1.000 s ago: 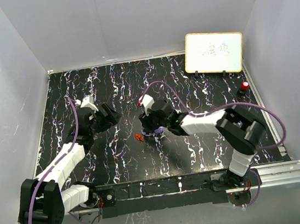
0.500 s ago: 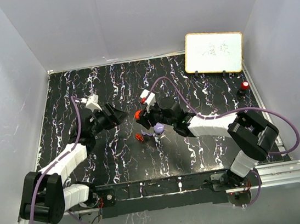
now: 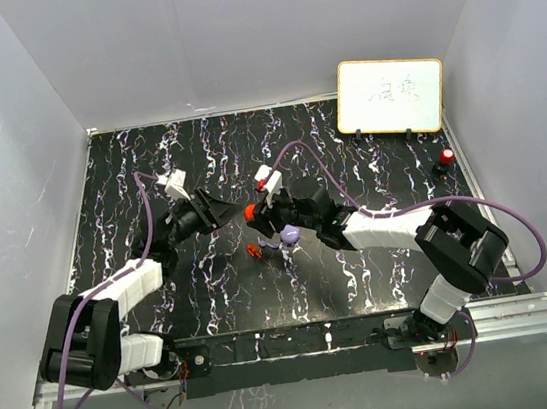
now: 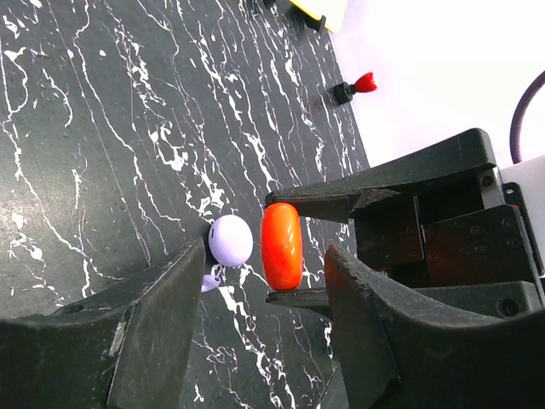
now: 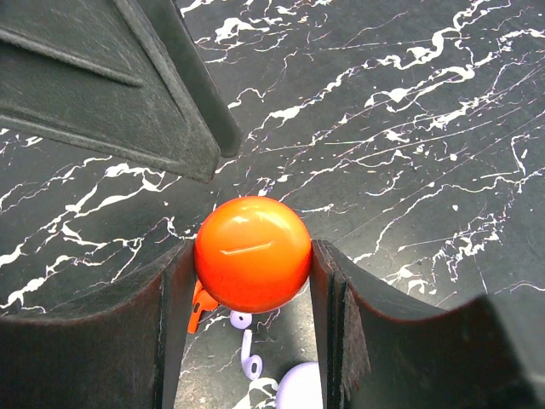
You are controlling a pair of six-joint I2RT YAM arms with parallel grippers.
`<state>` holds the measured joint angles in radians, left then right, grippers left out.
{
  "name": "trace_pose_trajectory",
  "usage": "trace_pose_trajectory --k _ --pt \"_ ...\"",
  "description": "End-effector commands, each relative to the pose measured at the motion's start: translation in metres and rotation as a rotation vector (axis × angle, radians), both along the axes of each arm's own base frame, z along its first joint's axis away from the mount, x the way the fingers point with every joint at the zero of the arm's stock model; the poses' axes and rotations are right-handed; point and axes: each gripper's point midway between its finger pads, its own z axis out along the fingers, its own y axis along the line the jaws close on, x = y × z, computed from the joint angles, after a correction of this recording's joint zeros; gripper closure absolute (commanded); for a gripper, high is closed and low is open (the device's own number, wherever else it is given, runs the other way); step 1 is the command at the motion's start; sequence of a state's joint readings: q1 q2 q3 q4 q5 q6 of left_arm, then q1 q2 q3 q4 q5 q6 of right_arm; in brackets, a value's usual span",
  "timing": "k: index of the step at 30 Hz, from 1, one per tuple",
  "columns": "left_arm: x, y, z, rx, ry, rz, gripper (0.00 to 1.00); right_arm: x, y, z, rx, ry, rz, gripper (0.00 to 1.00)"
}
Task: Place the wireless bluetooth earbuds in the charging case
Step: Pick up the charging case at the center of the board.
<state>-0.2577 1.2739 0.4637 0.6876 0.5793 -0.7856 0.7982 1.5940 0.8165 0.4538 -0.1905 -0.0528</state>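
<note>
Grip comes first: the right claw (image 5: 253, 266) is clamped on the red case (image 4: 281, 245), a smooth round shell pinched across its width and held off the table (image 3: 147, 161) near its middle. The left claw (image 3: 225, 215) stands just beside it with its jaws apart and nothing between them, its tips pointing at the held case. Under the case, slightly toward the near edge, lie the red earbud (image 5: 201, 307) and two purple earbuds (image 5: 249, 362), close together. The purple case (image 4: 230, 240) sits on the table just beside the purple ones. No earbud is in a case yet, and the red case looks closed. The main risk, as I judge it, is the glossy, rounded shell squirting out of the pinch if the left claw pushes or pulls on it off-centre. If it dropped, it would land on the tiny earbuds and scatter them. The two claws are also close enough that a careless approach could knock finger against finger. At the far right corner stands a whiteboard (image 3: 390, 95), with a small red-topped knob (image 3: 446, 157) near the right edge. By count there are two arms, two claws, two cases, at least three earbuds, one whiteboard and one knob.
</note>
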Motion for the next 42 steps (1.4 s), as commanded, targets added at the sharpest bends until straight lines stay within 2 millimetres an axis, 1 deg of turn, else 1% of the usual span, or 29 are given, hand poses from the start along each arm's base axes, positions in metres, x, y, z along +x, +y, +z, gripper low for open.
trace_pose_trajectory --k 1,5,11,21,30,31,32,37,42 --pt "-0.005 -0.012 0.010 -0.030 -0.030 -0.072 0.44 0.000 0.008 0.045 0.094 -0.096 0.022 0.76" --pt "-0.005 -0.019 0.004 -0.022 -0.014 -0.094 0.45 0.000 0.008 0.044 0.090 -0.097 0.026 0.76" --pt "-0.005 -0.030 0.003 -0.011 -0.012 -0.123 0.47 -0.001 0.010 0.045 0.085 -0.100 0.033 0.76" --pt "-0.002 -0.033 0.011 -0.015 -0.038 -0.126 0.50 -0.002 0.012 0.041 0.080 -0.092 0.044 0.77" --pt "-0.003 -0.037 0.013 -0.018 -0.047 -0.141 0.61 -0.002 0.015 0.042 0.082 -0.094 0.055 0.77" --pt "-0.003 -0.037 0.007 -0.014 -0.030 -0.144 0.62 -0.002 0.015 0.042 0.083 -0.093 0.057 0.77" --pt "-0.003 -0.038 0.006 -0.012 -0.028 -0.145 0.64 -0.002 0.016 0.043 0.083 -0.094 0.058 0.78" --pt "-0.004 -0.038 0.007 -0.011 -0.032 -0.148 0.71 -0.002 0.016 0.041 0.079 -0.093 0.058 0.78" --pt "-0.005 -0.038 0.006 -0.011 -0.031 -0.150 0.75 -0.001 0.016 0.041 0.081 -0.094 0.051 0.78"
